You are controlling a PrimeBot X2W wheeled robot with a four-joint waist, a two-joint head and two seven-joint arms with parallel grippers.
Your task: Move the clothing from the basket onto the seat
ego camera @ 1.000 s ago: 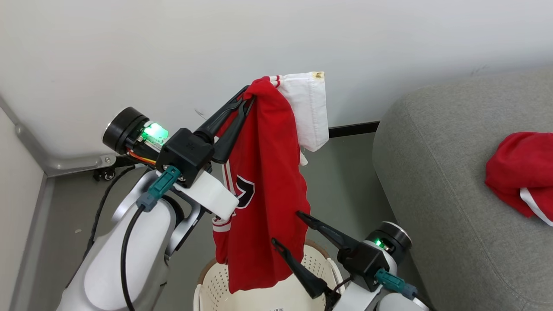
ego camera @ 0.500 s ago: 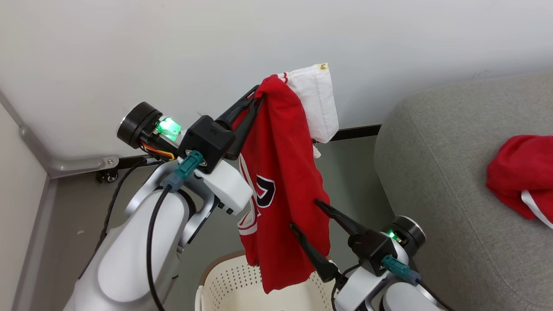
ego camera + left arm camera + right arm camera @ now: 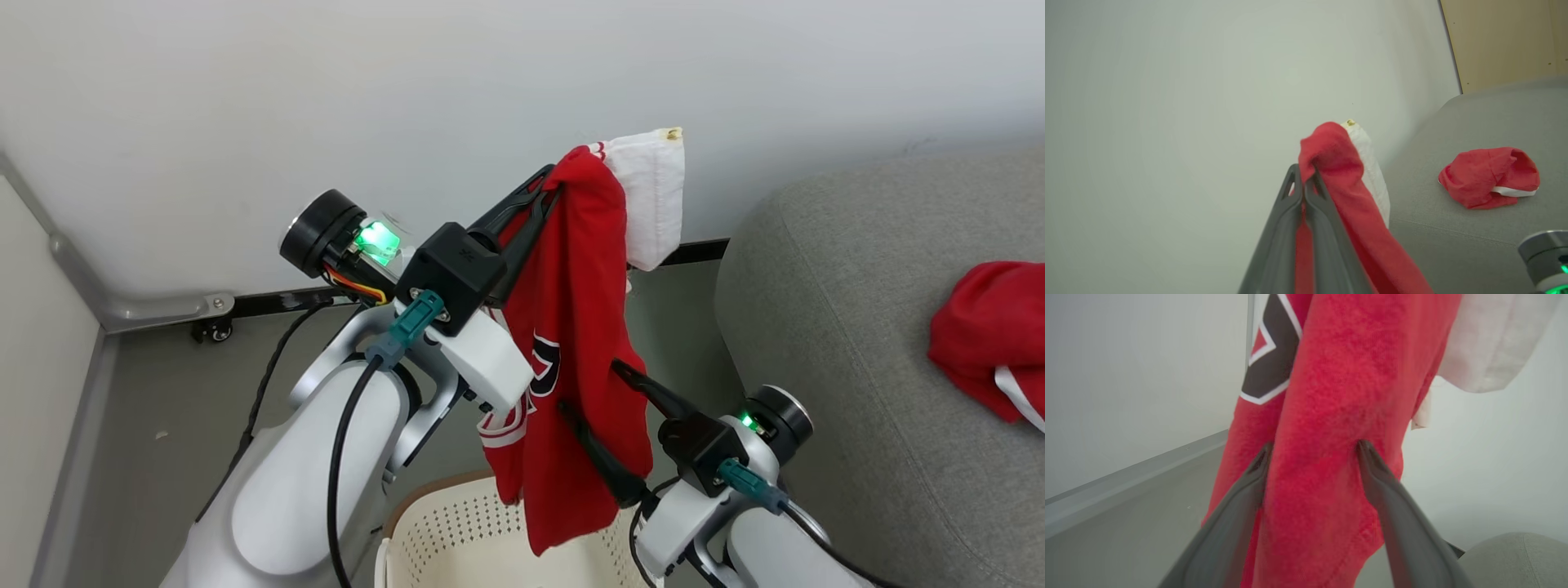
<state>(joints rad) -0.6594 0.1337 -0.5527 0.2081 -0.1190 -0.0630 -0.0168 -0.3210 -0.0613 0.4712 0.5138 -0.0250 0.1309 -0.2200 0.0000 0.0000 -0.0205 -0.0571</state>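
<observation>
Now: jersey (image 3: 571,343) hangs over basket (image 3: 441,523), pinched by left tool (image 3: 553,181); right tool (image 3: 589,385), newly advanced, stands spread astride its cloth; second garment (image 3: 988,335) already on seat (image 3: 816,327), so transfer looks half done.

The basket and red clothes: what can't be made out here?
Basket inside: head view, cut by the bottom edge, partly behind the hanging jersey.
Jersey lettering: head view, half behind the left wrist's white housing.
Garment on the sofa: crumpled; head view's right edge cuts it.
</observation>
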